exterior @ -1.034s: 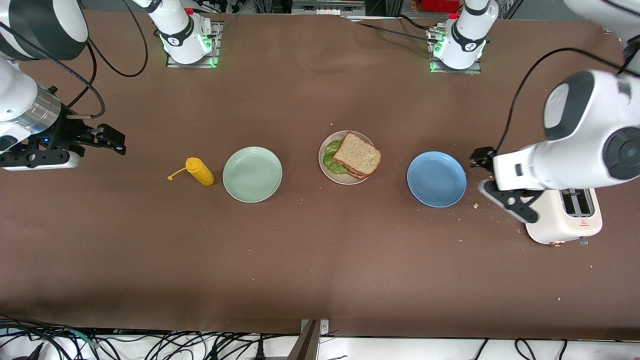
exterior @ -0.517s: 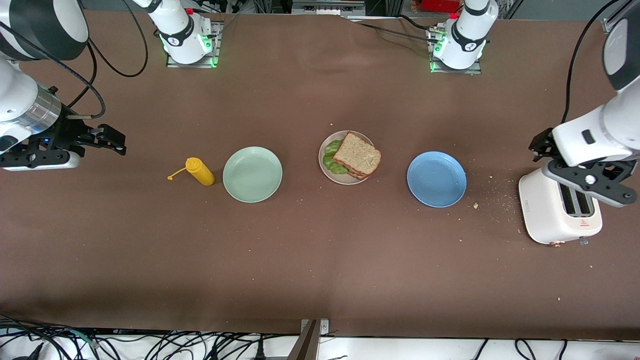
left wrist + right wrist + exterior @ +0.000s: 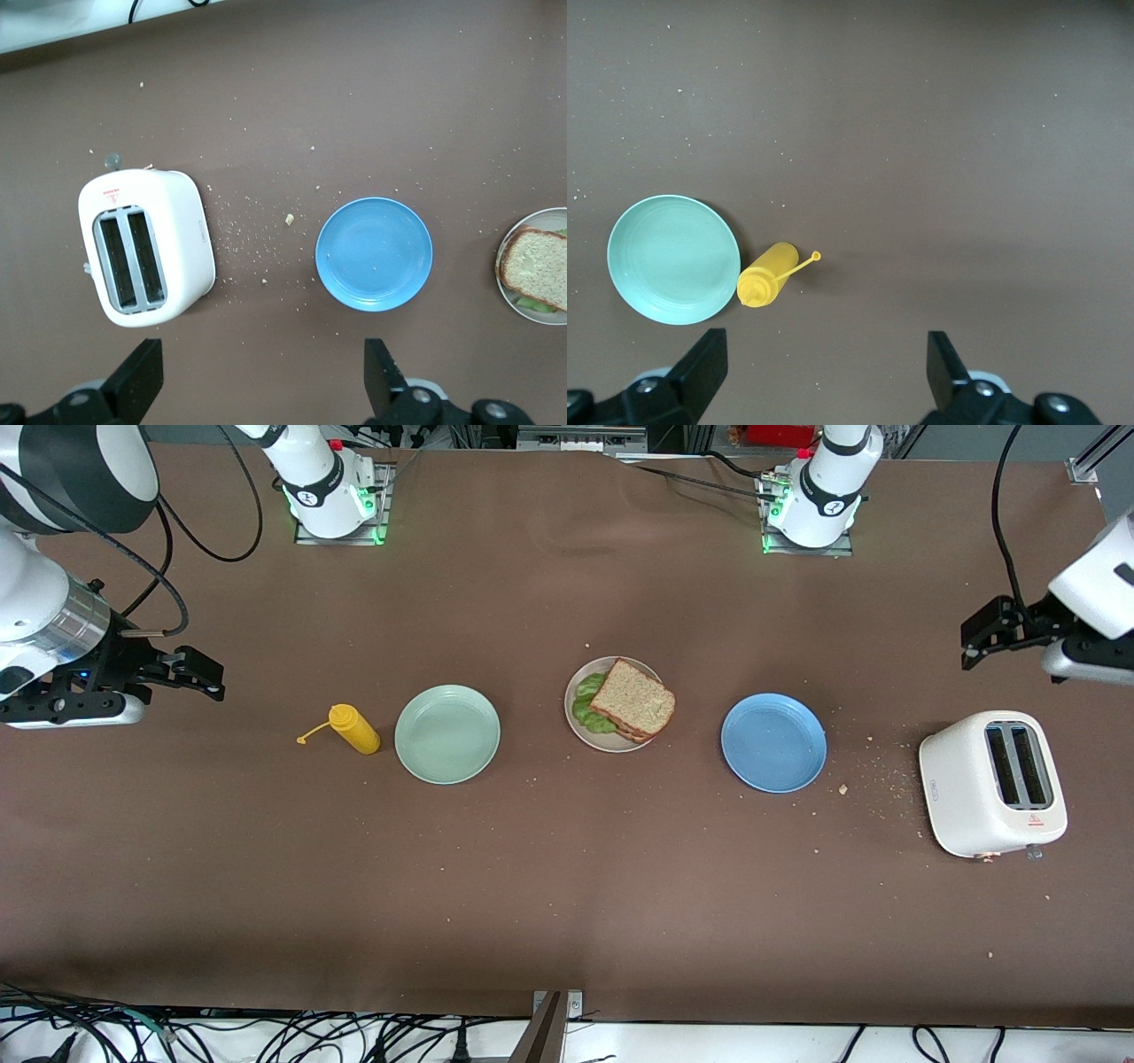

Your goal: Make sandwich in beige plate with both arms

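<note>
The sandwich (image 3: 632,701), brown wholegrain toast over ruffled green lettuce, sits on the round beige plastic plate (image 3: 578,722) at the front view's centre. It looks light, soft and crumbly, best pinched by its crusts. Both grippers hang well apart from it, spread empty: left gripper (image 3: 997,636) upper right, right gripper (image 3: 190,674) far left.
</note>
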`<state>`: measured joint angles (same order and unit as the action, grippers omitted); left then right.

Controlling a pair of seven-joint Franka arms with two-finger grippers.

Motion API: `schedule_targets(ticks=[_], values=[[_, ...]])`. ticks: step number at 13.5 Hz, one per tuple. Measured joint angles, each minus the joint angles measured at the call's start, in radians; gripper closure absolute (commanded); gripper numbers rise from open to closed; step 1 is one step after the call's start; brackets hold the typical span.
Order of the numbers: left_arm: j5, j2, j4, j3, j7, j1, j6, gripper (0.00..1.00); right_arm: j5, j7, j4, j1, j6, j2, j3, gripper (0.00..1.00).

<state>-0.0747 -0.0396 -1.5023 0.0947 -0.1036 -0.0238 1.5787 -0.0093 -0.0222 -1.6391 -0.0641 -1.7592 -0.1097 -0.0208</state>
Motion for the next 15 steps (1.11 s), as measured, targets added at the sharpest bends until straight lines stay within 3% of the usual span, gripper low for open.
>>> schedule_targets(ticks=[15], values=[[0.024,0.018,-0.043,0.008,0.083,-0.013,-0.008,0.0,0.0,0.0,0.0,-0.001,-0.006,-0.004,0.001,0.0]])
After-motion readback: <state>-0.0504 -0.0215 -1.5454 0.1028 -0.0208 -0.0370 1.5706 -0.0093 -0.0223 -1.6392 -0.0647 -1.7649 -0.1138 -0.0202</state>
